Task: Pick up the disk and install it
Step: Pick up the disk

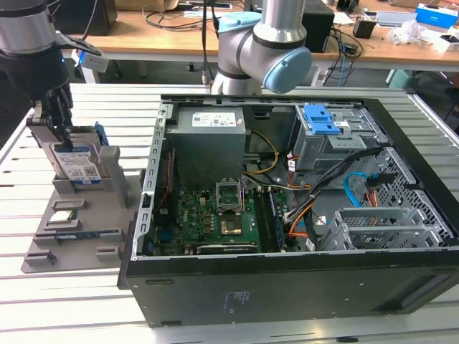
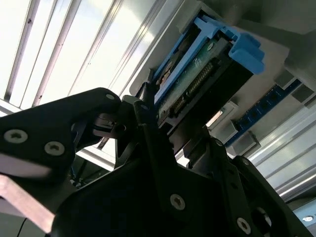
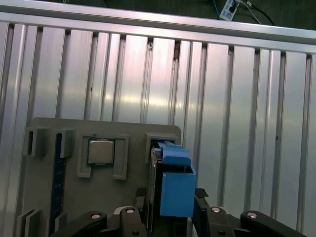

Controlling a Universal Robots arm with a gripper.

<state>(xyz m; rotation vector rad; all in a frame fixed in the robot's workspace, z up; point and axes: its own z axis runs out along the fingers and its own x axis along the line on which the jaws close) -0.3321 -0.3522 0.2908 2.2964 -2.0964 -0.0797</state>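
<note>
In the exterior view, the gripper [image 1: 59,132] hangs over the grey fixture plate [image 1: 72,240] at the exterior view's left. It is down at the top edge of the disk [image 1: 77,163], which stands upright in its slot, well apart from the open computer case [image 1: 287,287]. Whether the gripper is clamped cannot be told.

In the second wrist view, the disk [image 2: 197,74] lies close against the gripper's black body, blue rail outward.

In the first wrist view, the disk [image 3: 170,182] shows edge-on, near the processor chip [image 3: 100,151].

A loose or off-centre hold would likely let the disk tilt, bind against the slot walls, drag the plate along, or slip free.
</note>
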